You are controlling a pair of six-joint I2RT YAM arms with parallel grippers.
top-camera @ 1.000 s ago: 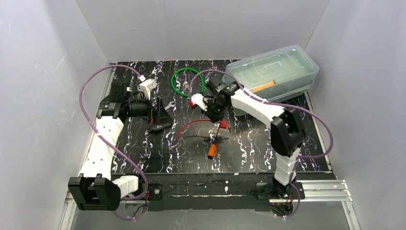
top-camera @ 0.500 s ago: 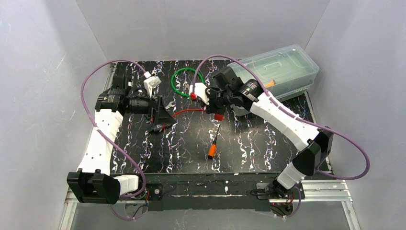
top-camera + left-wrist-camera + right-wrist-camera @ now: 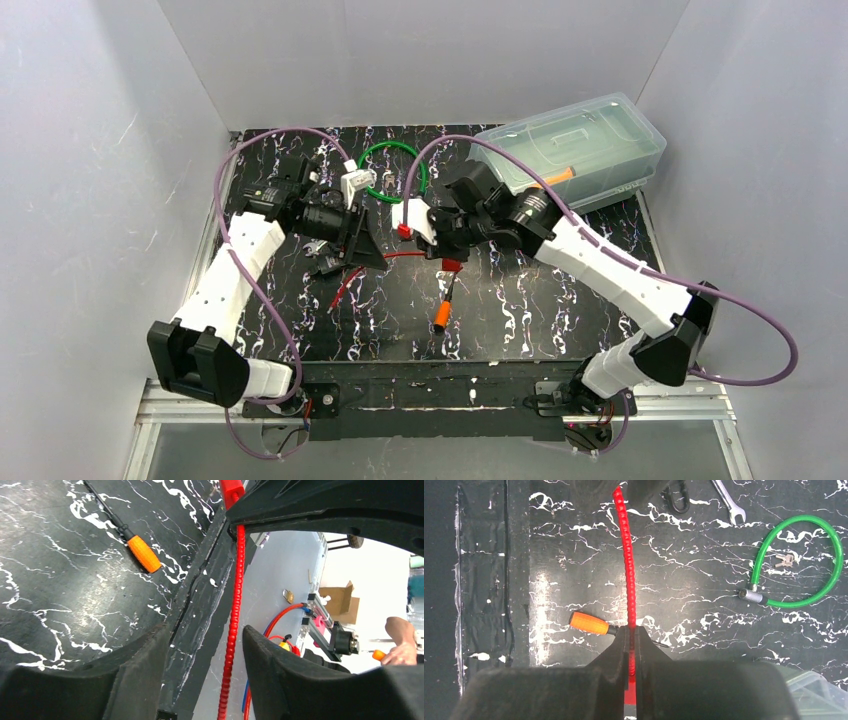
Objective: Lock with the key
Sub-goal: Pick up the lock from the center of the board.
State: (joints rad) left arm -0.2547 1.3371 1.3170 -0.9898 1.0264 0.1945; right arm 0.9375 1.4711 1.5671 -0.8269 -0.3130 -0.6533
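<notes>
The right jaws pinch the red bumpy cable lock (image 3: 627,580) (it is held up above the black marbled bench (image 3: 574,570)). Its cable runs on between the left jaws, which are spread wide around it, not squeezing.

Black marbled table (image 3: 520,300), orange-handled screwdriver (image 3: 443,312), green cable lock (image 3: 800,602), wrench (image 3: 726,500), clear box (image 3: 570,150)

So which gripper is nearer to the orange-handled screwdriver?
Right. The right gripper, holding the red cable, is well above the screwdriver; the left gripper is farther off to its left.
</notes>
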